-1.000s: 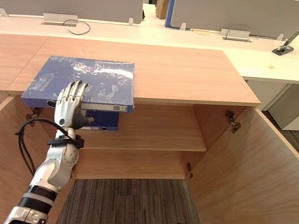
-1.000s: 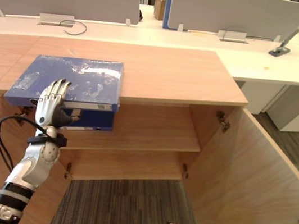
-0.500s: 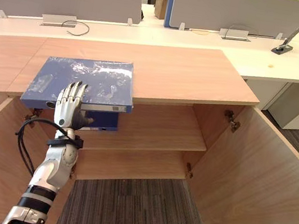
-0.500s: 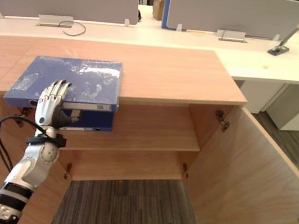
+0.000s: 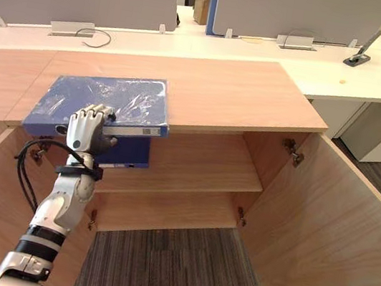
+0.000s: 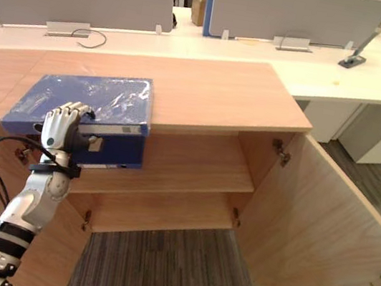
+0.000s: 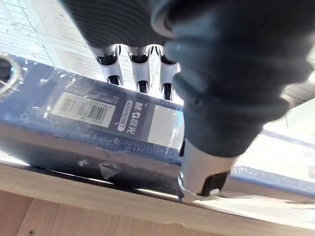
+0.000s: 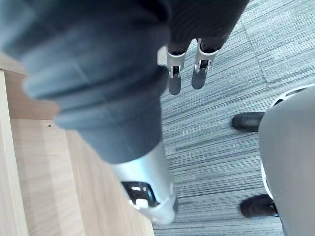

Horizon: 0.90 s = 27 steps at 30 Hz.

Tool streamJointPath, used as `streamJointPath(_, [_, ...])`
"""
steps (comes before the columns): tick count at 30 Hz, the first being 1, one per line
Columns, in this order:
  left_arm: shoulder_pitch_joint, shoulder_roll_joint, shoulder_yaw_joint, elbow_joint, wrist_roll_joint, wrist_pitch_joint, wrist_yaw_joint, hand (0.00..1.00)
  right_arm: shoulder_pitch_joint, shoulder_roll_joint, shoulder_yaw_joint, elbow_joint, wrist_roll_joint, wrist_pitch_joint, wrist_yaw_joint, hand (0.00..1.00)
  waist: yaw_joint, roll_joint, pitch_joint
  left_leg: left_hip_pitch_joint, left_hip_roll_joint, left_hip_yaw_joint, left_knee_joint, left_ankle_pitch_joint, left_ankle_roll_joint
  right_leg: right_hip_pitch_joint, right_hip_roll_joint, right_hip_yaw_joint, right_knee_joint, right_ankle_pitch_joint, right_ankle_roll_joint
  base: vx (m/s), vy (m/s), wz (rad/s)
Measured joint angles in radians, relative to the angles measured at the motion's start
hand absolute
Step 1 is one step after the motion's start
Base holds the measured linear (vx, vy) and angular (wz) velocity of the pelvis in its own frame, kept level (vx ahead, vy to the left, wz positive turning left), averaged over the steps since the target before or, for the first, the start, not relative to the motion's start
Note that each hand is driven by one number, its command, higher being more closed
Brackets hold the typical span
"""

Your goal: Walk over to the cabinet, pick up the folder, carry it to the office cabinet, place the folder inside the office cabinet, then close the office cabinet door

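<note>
Now the left hand [image 5: 85, 130] is clamped on the folder [image 5: 106, 101]. Its fingers [image 7: 141, 73] curl over the top cover while the thumb [image 7: 201, 179] hooks under the lower edge of the labelled spine, so the grip pinches the spine's full thickness. The folder lies flat on the cabinet top [image 5: 242, 93] and stretches away beyond the hand, with its spine jutting past the wooden front edge towards the hand. Below the hand the cabinet stands open, with a shelf holding another blue folder lower down and to the hand's right. The door [image 5: 329, 230] is swung wide, well off to that same side. The right hand [image 8: 175, 69] hangs far from all this, its fingers slack and straight, pointing at the carpet [image 8: 236, 73] and holding nothing.

The folder looks like a stiff, boxy binder, probably of moderate weight and unlikely to sag. It is wrapped in shiny crinkled film, which should be slippery under the fingertips. Held by the spine alone, near its middle as here, its far side will probably droop once it leaves the wood. A firm thumb underneath, and perhaps the other hand beneath the free side, would seem steadier.

A second ago these same fingers stood straight and open, and they have since closed round the edge. The folder itself lies where it did, not yet lifted
</note>
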Motion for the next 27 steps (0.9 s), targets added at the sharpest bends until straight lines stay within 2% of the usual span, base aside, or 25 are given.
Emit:
streamJointPath(11, [-0.028,0.036,-0.037,0.097,0.040,-0.021,0.013,1.00,0.000,-0.013,-0.036,0.017,0.000,0.000,-0.009,0.00,0.000,0.001,0.000,0.005,0.001,0.000,0.000,0.000,0.000,0.004,0.001,0.000,-0.005,0.000,0.000,0.00,0.000,0.00])
streamJointPath(17, [-0.025,0.038,-0.040,0.096,0.043,-0.017,0.013,1.00,-0.002,-0.014,-0.036,0.028,0.000,-0.001,-0.010,0.00,-0.003,0.001,0.000,0.017,0.001,0.000,0.000,-0.001,-0.001,0.016,0.001,-0.001,-0.005,0.000,0.000,0.00,0.000,0.00])
streamJointPath(19, [0.000,0.008,-0.031,0.047,0.043,-0.004,0.012,1.00,-0.002,-0.013,-0.040,0.029,0.000,-0.001,-0.016,0.00,-0.003,0.001,0.001,0.017,0.000,-0.001,0.000,-0.001,-0.001,0.017,0.000,-0.001,-0.005,0.000,0.000,0.00,0.000,0.00])
streamJointPath(21, [0.060,-0.060,-0.023,-0.065,0.046,0.012,0.012,1.00,0.000,-0.011,-0.056,0.031,-0.001,0.000,-0.025,0.00,-0.001,0.001,0.001,0.017,-0.002,-0.005,0.000,-0.001,-0.001,0.018,-0.002,-0.003,-0.005,0.000,0.000,0.00,0.000,0.05])
streamJointPath(22, [0.103,-0.119,-0.023,-0.147,0.051,0.014,0.016,1.00,0.001,-0.008,-0.077,0.033,-0.002,0.002,-0.032,0.00,0.003,0.002,0.002,0.016,-0.003,-0.010,0.000,-0.001,-0.001,0.020,-0.003,-0.006,-0.004,0.000,0.000,0.00,0.000,0.08])
streamJointPath(27, [0.216,-0.234,-0.043,-0.323,0.051,0.008,0.038,1.00,0.002,-0.006,-0.103,0.033,-0.002,0.010,-0.059,0.00,0.013,0.008,0.007,0.017,-0.004,-0.027,0.000,0.001,0.001,0.028,-0.003,-0.027,0.000,-0.001,0.001,-0.03,-0.003,0.10])
